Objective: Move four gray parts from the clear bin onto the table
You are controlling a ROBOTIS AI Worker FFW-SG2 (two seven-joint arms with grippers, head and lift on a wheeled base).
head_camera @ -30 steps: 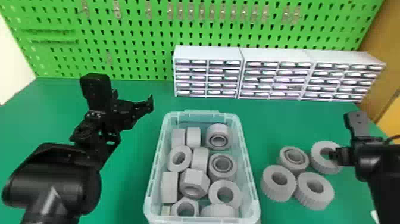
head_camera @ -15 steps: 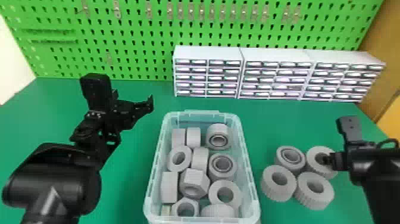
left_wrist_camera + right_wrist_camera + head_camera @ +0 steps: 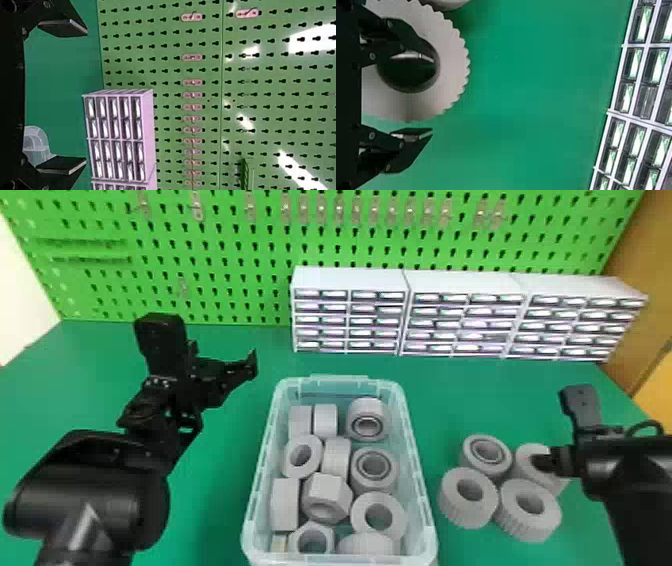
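While the three drawer cabinets [image 3: 452, 285] stand in a row at the far edge of the desk [image 3: 75, 380], in front of the green pegboard [image 3: 225, 250], the clear bin [image 3: 429, 510] sits between the two arms, its long axis running away toward them. Inside, rings and hexagonal nuts crowd together, some with holes facing up, others on their sides. Four gray parts are on the desk, right of the bin, all flat, holes up and central axes upright. The right gripper [image 3: 542, 464] is at the far-right part [image 3: 525, 455]; its fingers are parted, one over the hole, the other beyond the toothed rim. Close by, the bearing-like part [image 3: 470, 457] sits on its left and the near-right part [image 3: 515, 520] in front, hemming it in. The left gripper [image 3: 223, 356] is left of the bin, pointing toward the pegboard, fingers spread wide with nothing between.
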